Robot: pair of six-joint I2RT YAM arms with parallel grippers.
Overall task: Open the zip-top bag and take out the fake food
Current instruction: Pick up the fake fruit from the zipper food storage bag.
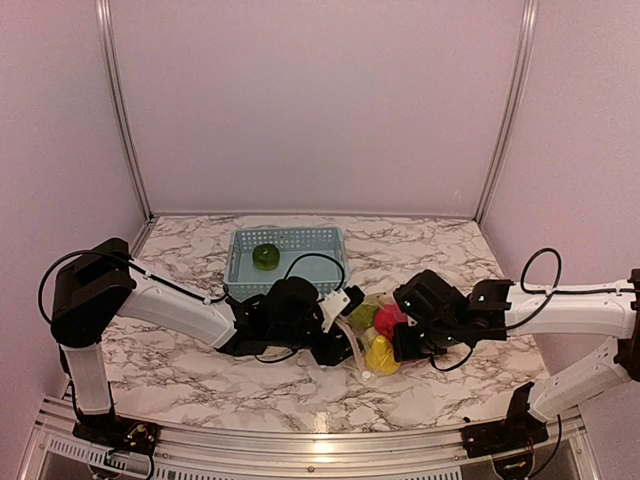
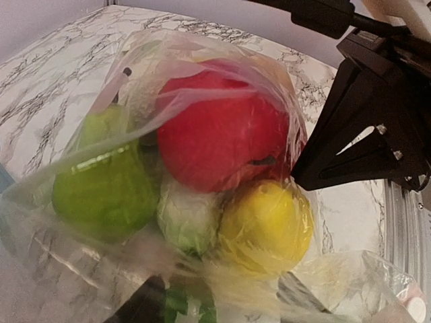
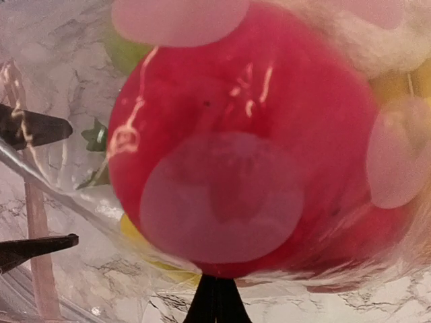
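The clear zip-top bag lies mid-table between my two grippers, its pale zipper strip toward the left arm. Inside is fake food: a red apple, a green fruit, a white cauliflower and a yellow lemon. My left gripper stands open at the bag's near end, with film and a green leaf between its fingers. My right gripper is shut, its tips pinching the film just under the apple on the bag's right side.
A light blue slotted basket stands behind the bag with one green toy fruit in it. The marble table ends at pale walls on three sides. The two arms reach in from either side and nearly meet at the bag.
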